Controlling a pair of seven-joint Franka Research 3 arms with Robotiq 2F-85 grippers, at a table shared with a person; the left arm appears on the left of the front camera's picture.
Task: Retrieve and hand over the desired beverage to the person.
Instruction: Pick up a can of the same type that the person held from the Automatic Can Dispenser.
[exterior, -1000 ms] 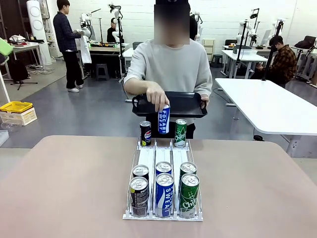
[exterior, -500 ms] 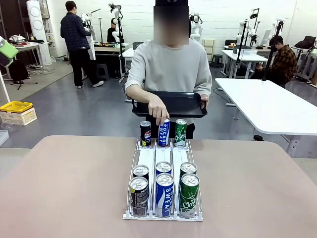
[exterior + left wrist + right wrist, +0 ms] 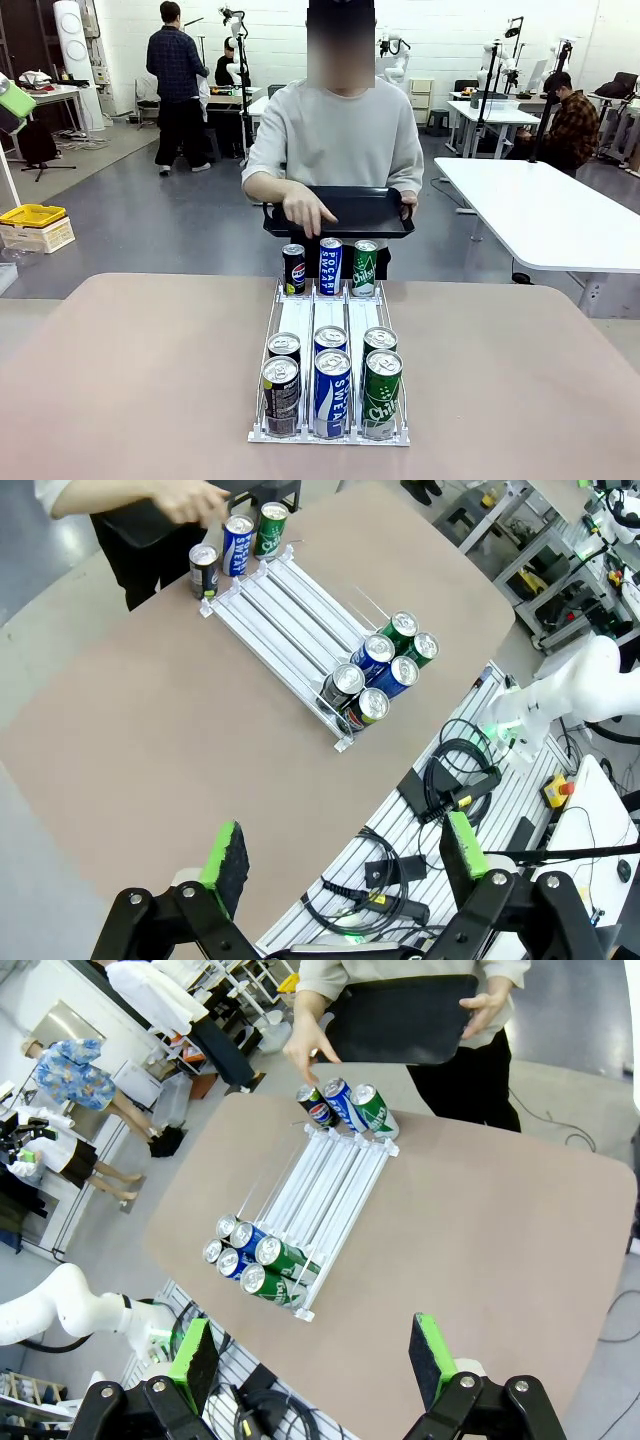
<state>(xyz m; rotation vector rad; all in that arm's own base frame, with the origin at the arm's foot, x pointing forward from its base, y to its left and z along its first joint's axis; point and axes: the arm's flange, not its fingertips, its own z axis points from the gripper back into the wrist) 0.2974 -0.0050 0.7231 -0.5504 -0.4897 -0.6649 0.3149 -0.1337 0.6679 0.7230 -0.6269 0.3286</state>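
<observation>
Since a second ago the person (image 3: 335, 140) in the light grey top is letting go of the blue Pocari Sweat can (image 3: 330, 266). It's now standing upright at the far end of the middle lane of the white wire can rack (image 3: 330, 320), between a black Pepsi can (image 3: 293, 269) and a green Chilsung can (image 3: 365, 268).

Front view: the person's hand (image 3: 305, 213) is hovering just above those cans, in front of the flat black plastic tray (image 3: 370, 212) that their other hand (image 3: 407, 208) is holding. Six more cans (image 3: 332, 378) are sitting at the rack's near end on the tan surface (image 3: 130, 370).

Left wrist view: the robot's left hand (image 3: 345, 850) is hanging well apart from the rack, green pads spread wide and gripping nothing.

Right wrist view: the robot's right hand (image 3: 313, 1350) is spread wide too, empty, and also well away from the cans.
</observation>
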